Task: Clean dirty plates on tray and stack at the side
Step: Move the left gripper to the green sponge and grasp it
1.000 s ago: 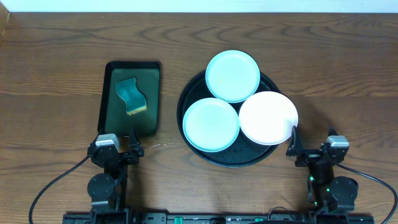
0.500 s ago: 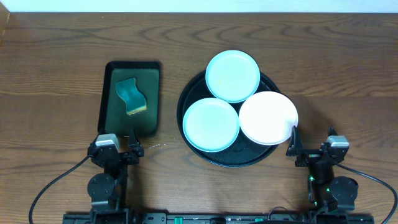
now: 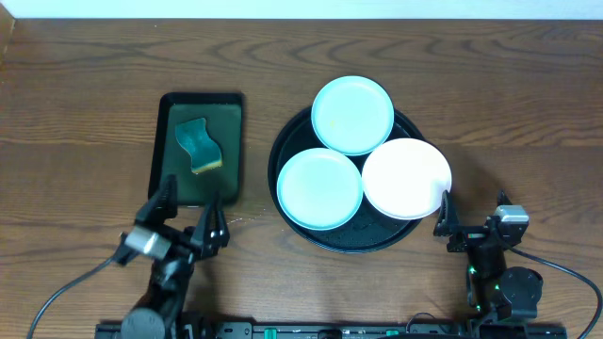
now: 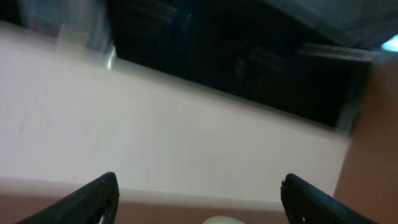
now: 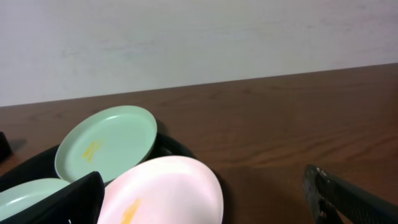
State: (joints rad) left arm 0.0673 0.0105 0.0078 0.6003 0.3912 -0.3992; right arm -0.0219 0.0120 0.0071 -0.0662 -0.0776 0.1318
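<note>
Three plates lie on the round black tray [image 3: 363, 237]: a mint plate [image 3: 352, 115] at the back, a second mint one [image 3: 319, 188] at front left, and a white plate [image 3: 406, 179] at front right, overhanging the rim. The right wrist view shows yellow smears on the white plate [image 5: 168, 186] and the far mint plate [image 5: 109, 146]. My right gripper [image 3: 473, 215] stands open just right of the white plate, holding nothing. My left gripper [image 3: 191, 202] is open and empty at the near end of the rectangular tray. Its wrist view is blurred and shows mostly wall.
A rectangular black tray [image 3: 231, 141] left of the round one holds a green sponge [image 3: 200, 146]. The wooden table [image 3: 528, 113] extends right and back to a pale wall. Cables trail from both arms' wrists, by the grippers.
My left arm has swung up and leftward from its rest, and its open fingers now reach over the rectangular tray's near end. The right arm and the plates have not moved.
</note>
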